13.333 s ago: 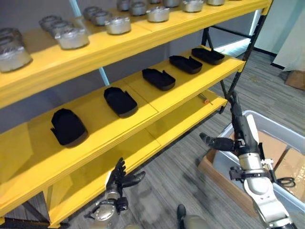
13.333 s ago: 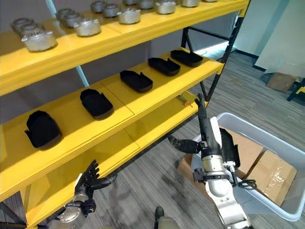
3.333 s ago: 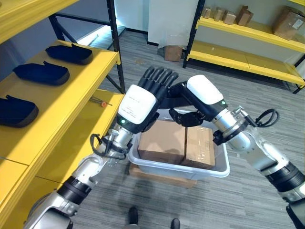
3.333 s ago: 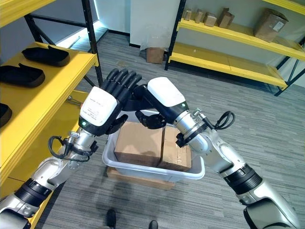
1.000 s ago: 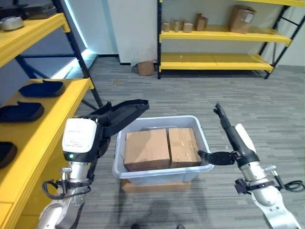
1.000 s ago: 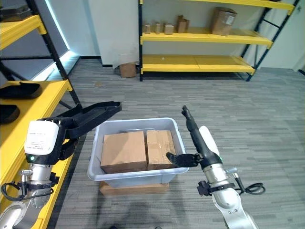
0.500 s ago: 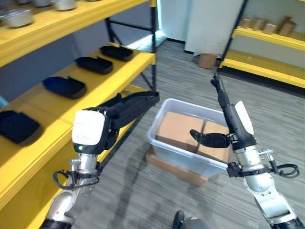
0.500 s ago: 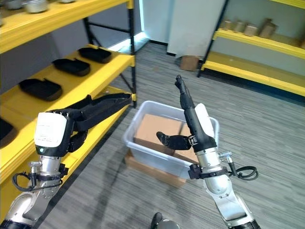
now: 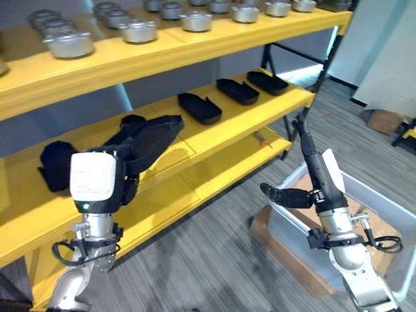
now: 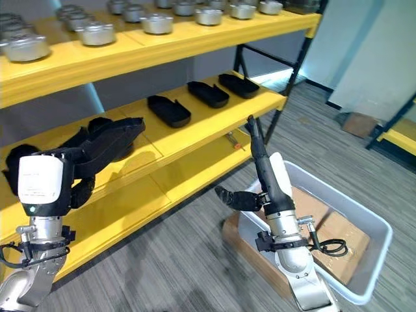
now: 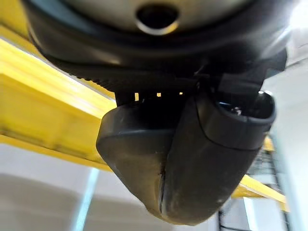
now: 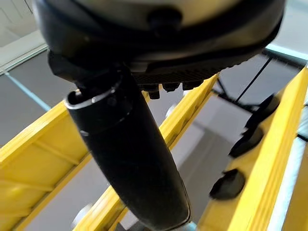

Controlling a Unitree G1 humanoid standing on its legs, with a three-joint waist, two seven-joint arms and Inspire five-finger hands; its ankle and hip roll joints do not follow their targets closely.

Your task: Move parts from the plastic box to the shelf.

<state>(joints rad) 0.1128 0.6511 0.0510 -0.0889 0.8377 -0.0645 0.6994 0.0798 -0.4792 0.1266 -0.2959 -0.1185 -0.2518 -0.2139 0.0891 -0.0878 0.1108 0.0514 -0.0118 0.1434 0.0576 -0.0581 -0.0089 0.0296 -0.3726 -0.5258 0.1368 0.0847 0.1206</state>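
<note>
Resting across the left hand [image 9: 107, 172], the black part [image 9: 153, 133] is gripped from beneath, pointing toward 1 o'clock at the middle shelf [image 9: 227, 127]. It looks like a light, rigid moulded shell; support the broad underside. The right hand [image 9: 312, 179] hangs released above the plastic box [image 10: 374, 224].

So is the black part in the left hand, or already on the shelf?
In the left hand: the black part rests on it, raised before the middle shelf.

yellow shelf [image 9: 214, 133], black parts [image 9: 199, 108], silver tins [image 9: 137, 30], grey-striped floor [image 9: 221, 260].
</note>
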